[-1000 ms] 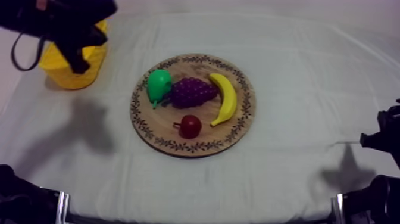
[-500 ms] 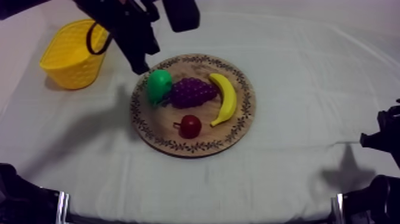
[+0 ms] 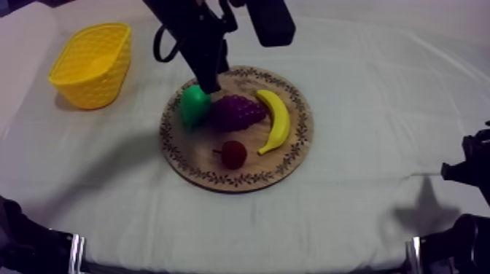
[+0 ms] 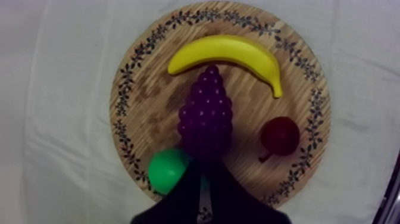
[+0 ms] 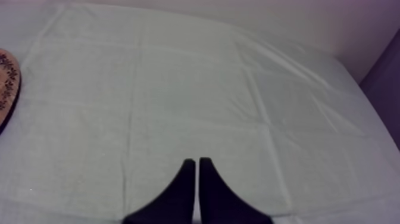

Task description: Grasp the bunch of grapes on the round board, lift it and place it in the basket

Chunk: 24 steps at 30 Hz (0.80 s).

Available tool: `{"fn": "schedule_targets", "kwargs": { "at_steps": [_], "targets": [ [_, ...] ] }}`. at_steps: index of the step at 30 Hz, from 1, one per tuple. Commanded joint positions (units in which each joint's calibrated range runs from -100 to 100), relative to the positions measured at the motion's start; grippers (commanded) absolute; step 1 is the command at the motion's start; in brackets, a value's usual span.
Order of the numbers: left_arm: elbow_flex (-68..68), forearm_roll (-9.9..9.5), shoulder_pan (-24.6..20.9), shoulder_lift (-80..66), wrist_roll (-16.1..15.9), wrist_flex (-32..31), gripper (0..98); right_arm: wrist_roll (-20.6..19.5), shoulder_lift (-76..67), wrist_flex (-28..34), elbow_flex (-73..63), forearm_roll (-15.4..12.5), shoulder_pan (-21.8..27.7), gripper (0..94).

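Observation:
The purple bunch of grapes point(image 3: 237, 111) lies in the middle of the round wooden board point(image 3: 292, 157), between a green pear point(image 3: 194, 106) and a banana point(image 3: 277, 120). My left gripper point(image 3: 209, 86) hangs over the board's far rim, just behind the pear and the grapes. In the left wrist view its fingers point(image 4: 203, 170) lie together as a narrow wedge, shut on nothing, pointing at the stem end of the grapes point(image 4: 206, 116) beside the pear point(image 4: 168, 170). The yellow basket point(image 3: 91, 65) stands at the far left. My right gripper point(image 5: 196, 162) is shut over bare cloth.
A small red fruit point(image 3: 233, 154) sits on the board's near side. The right arm point(image 3: 470, 166) rests low at the table's right edge, with the board's rim point(image 5: 7, 83) far off to its side. Open cloth lies between basket and board.
My left arm has swung right from above the basket to the board's far rim, uncovering the basket. The fruit and the right arm have not moved.

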Motion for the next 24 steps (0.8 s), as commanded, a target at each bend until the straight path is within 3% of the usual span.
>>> {"fn": "schedule_targets", "kwargs": {
  "at_steps": [1, 7, 13, 19, 24],
  "targets": [
    [-0.19, 0.11, -0.02, 0.29, 0.23, 0.08, 21.4, 0.01, 0.01, -0.02, -0.05, -0.01, -0.01, 0.3],
    [0.2, 0.18, -0.18, 1.06, 0.49, 0.66, 47.0, 0.01, 0.01, -0.02, -0.05, -0.01, -0.01, 0.3],
    [0.43, 0.19, -0.14, 1.62, 0.15, 1.29, 65.6, 0.01, 0.01, -0.02, -0.05, -0.01, -0.01, 0.3],
    [0.62, 0.07, 0.13, 2.57, -0.08, 1.63, 80.3, 0.01, 0.01, -0.02, -0.05, -0.01, -0.01, 0.3],
    [-0.19, 0.19, 0.31, 4.5, -0.55, 1.96, 86.7, 0.01, 0.01, -0.02, -0.05, -0.01, -0.01, 0.3]
  ]
}}
